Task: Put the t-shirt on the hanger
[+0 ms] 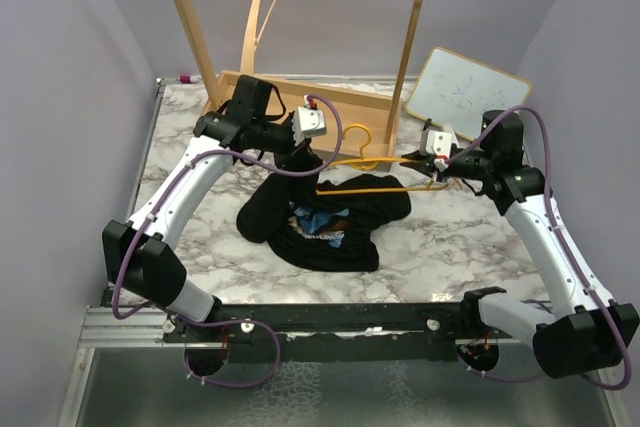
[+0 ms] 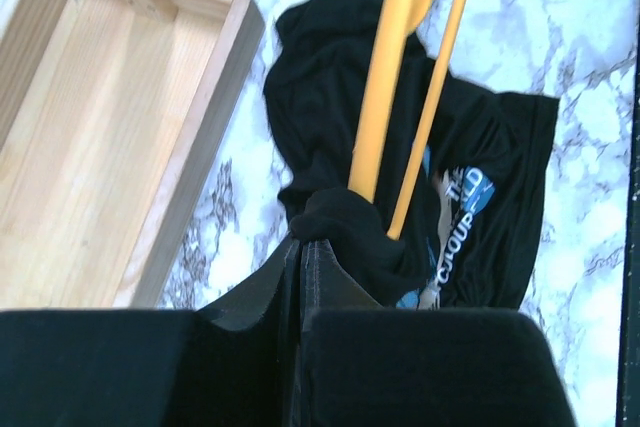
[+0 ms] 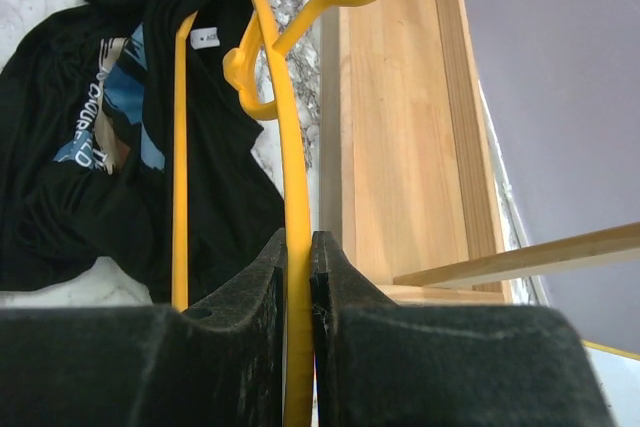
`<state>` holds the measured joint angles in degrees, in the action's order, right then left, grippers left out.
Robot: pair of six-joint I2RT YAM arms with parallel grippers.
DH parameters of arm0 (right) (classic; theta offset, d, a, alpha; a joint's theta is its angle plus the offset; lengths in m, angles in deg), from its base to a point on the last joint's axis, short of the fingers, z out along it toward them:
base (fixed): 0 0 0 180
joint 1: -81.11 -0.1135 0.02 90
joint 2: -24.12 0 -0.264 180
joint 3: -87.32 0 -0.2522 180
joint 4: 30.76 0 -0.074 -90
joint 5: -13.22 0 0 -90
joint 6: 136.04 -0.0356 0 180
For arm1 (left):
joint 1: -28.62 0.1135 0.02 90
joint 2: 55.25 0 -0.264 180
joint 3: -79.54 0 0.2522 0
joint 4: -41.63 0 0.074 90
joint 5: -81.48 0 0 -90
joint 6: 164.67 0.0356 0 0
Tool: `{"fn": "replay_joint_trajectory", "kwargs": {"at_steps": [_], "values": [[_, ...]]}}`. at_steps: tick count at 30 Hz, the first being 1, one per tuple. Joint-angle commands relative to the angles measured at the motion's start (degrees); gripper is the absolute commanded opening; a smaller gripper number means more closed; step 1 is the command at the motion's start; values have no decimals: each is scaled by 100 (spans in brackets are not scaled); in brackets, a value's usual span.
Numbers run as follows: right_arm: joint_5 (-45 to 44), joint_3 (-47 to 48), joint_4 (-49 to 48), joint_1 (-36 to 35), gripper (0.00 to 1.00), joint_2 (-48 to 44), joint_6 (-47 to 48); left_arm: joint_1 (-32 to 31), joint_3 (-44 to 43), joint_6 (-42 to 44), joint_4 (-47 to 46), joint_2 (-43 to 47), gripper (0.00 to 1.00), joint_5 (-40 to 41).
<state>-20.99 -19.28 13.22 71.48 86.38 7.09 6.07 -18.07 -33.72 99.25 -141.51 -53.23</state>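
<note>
At the far left corner of the marble table (image 1: 200,237) lies a small pink thing (image 1: 185,77), too small to make out. Behind the arms stands a wooden rack (image 1: 190,17) on a shallow wooden tray (image 1: 350,97), with a pale wooden hanger (image 1: 258,17) hung from it. A whiteboard (image 1: 465,97) leans at the far right. Nothing lies between the two grippers but the shirt and the hanger.

The left gripper (image 1: 303,159) is pinched closed on a fold of the t-shirt (image 1: 325,237), which lies crumpled mid-table just in front of the tray. The yellow-orange hanger (image 1: 390,188) is held up partly over the shirt's far edge, hook toward the tray. Its right end is clamped between the closed fingers of the right gripper (image 1: 437,169).

The left wrist view shows the cloth bunched over the hanger's tip beside the fingertips (image 2: 330,277). Only the right wrist view shows a white neck label (image 3: 205,37).

The shirt is black, and its blue, white and tan print faces up.
</note>
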Motion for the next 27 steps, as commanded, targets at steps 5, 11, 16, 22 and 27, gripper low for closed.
{"fn": "replay_joint_trajectory", "kwargs": {"at_steps": [5, 11, 16, 22, 27], "values": [[301, -469, -1234, 5, 1, -107, -888, -500, -389, -521, -239, 130, 0, -378], [439, -879, -2147, 5, 1, -140, -1500, -687, -538, -765, -431, 131, 0, -351], [347, -1011, -2024, 5, 1, -135, -1459, -715, -783, -986, -663, 51, 0, -245], [-360, -1425, -2154, 5, 1, -335, -1592, -707, -1230, -905, -491, -41, 0, -36], [-967, -1337, -1720, 5, 1, -351, -1255, -706, -1536, -859, -156, -65, 0, 61]]}}
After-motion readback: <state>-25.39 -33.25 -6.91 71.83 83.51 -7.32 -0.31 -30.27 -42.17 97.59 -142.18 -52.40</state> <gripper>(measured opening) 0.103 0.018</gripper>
